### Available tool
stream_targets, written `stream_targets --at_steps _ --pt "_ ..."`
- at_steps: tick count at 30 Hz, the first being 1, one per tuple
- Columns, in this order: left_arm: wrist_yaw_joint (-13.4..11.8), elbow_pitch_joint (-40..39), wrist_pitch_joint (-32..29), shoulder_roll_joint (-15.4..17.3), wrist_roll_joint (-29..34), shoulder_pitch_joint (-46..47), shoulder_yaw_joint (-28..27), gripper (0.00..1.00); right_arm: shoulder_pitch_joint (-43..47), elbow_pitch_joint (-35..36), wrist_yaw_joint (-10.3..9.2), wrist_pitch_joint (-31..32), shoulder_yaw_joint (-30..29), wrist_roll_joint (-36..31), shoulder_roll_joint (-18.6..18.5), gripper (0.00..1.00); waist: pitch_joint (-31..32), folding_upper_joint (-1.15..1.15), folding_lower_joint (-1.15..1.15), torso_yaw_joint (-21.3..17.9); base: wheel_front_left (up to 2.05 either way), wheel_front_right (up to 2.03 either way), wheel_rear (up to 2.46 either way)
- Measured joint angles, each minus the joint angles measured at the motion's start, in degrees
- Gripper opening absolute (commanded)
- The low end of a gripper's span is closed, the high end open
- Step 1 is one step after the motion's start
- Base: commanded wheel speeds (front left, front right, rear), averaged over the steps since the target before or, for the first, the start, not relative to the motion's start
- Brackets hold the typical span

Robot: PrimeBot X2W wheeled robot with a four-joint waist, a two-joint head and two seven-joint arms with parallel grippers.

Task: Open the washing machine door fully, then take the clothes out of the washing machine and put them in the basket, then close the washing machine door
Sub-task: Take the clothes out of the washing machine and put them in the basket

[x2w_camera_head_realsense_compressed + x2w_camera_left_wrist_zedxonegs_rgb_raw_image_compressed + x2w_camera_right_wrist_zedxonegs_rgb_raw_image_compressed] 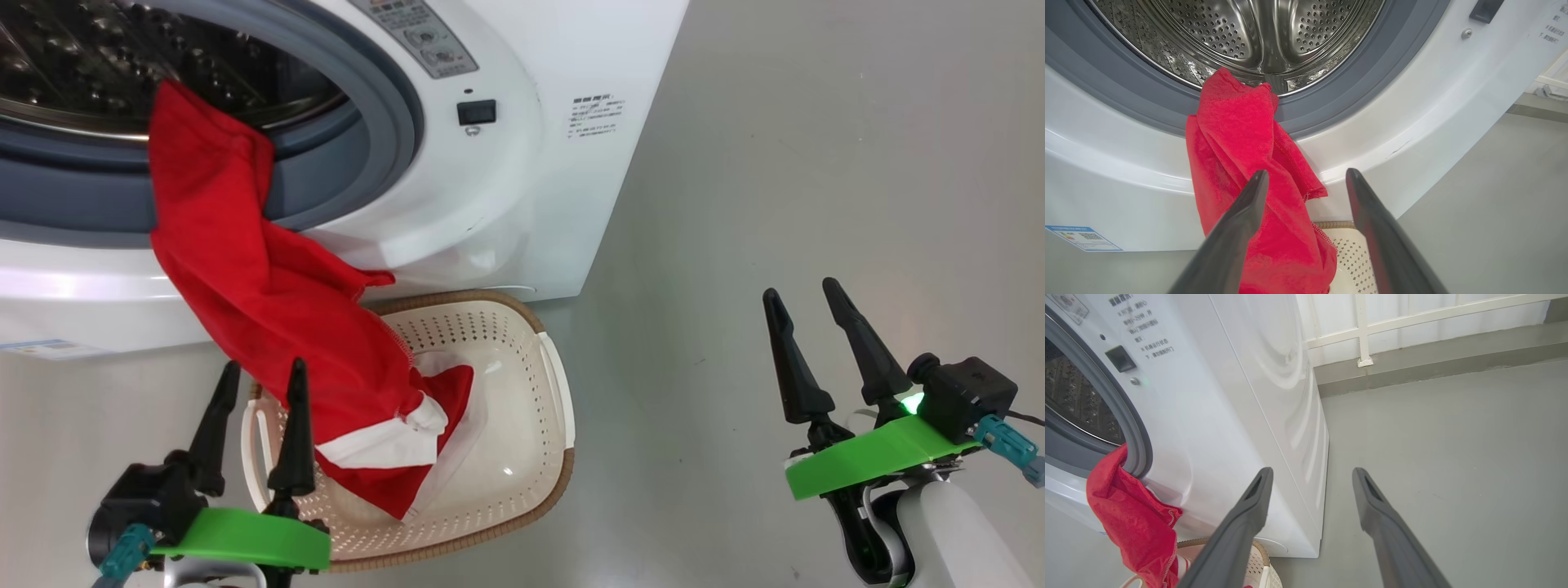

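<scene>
The white washing machine (506, 204) stands with its drum mouth uncovered; its door is out of view. Red clothes (261, 294) with white trim hang from the grey gasket (384, 90) over the front and down into the cream basket (522, 457) on the floor below. The same red cloth (1237, 134) drapes out of the steel drum (1249, 32) in the left wrist view. My left gripper (261, 380) is open at the basket's near left rim, just in front of the hanging cloth, holding nothing. Over the bare floor to the right, my right gripper (804, 298) is open and empty.
Grey floor (816, 163) spreads to the right of the machine. A low wall with a white railing (1412, 322) runs behind the machine's side. A blue label (1084, 237) sits on the machine's lower front.
</scene>
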State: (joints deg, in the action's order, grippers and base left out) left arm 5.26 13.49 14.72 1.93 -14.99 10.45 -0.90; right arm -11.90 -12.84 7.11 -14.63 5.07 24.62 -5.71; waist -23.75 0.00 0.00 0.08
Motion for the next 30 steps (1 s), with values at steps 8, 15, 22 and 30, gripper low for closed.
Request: stream_targets --at_steps 8,15,22,30 --pt "-1.2 -1.2 0.0 0.1 -1.1 -0.2 1.0 1.0 0.0 0.0 0.0 0.0 -0.2 0.0 0.0 1.0 -0.3 0.0 0.0 0.1 0.0 0.0 0.0" --pt "-1.2 -1.3 0.0 0.1 -0.4 0.9 1.1 1.0 0.0 0.1 0.0 0.0 -0.4 0.0 0.0 1.0 -0.9 0.0 0.0 0.2 0.0 0.0 0.0" --pt "-1.8 4.9 0.0 -0.1 3.0 11.9 -1.1 1.0 -0.1 0.1 0.0 0.0 -0.4 0.0 0.1 1.0 -1.9 0.0 0.0 0.6 0.0 0.0 0.0" --pt "-2.3 18.1 0.0 1.1 8.0 24.4 -3.5 1.0 -0.5 0.1 0.0 0.0 1.4 -0.1 0.6 1.0 -3.2 0.0 0.0 -0.6 0.0 0.0 0.0"
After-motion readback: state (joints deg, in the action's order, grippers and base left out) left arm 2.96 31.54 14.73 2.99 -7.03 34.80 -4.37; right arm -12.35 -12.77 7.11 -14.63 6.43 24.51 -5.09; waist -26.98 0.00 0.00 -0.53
